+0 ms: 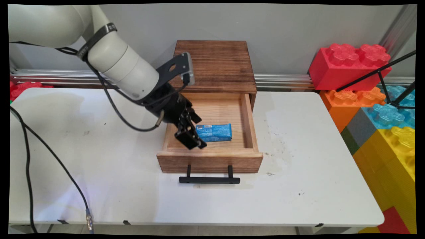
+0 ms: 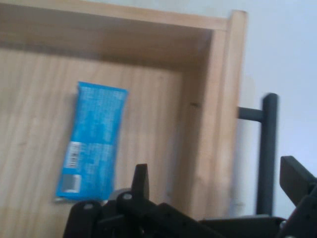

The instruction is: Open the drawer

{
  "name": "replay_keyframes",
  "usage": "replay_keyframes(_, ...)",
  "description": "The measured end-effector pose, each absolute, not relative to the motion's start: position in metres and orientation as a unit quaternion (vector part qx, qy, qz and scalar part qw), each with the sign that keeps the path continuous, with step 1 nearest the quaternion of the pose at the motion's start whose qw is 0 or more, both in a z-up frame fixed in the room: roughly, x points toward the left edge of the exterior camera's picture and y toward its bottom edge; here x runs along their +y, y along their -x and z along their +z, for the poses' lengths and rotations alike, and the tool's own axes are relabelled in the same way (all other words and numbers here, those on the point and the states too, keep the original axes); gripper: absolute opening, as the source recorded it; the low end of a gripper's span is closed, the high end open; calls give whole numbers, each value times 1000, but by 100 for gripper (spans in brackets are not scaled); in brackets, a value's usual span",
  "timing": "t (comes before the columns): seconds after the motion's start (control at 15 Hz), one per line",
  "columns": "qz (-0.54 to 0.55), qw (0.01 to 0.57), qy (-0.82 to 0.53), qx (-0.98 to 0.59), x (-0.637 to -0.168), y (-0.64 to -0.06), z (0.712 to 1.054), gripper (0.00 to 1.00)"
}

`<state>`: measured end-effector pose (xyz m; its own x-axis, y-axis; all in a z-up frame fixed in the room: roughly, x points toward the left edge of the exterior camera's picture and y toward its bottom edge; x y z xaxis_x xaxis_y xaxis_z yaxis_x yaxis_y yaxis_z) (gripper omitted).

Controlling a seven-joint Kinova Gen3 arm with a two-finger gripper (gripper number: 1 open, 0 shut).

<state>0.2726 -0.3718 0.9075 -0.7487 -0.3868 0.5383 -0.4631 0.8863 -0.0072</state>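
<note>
While I hang over the open wooden drawer (image 1: 247,118), my gripper (image 1: 193,141) is spread wide and holds nothing | blue snack packet (image 1: 213,132) lies flat on the drawer floor just beside my fingers (image 2: 140,181) — not gripped | black handle (image 1: 209,180) on the drawer front | white table (image 1: 298,186) under all.

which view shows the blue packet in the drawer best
The hand view: the whole blue packet lies unobstructed on the drawer floor. In the main view the gripper hides its left end.
</note>
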Motion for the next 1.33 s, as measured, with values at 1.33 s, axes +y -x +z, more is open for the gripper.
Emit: replay_keyframes(1.33,53,198,-191,-960,-315,-211,915,100)
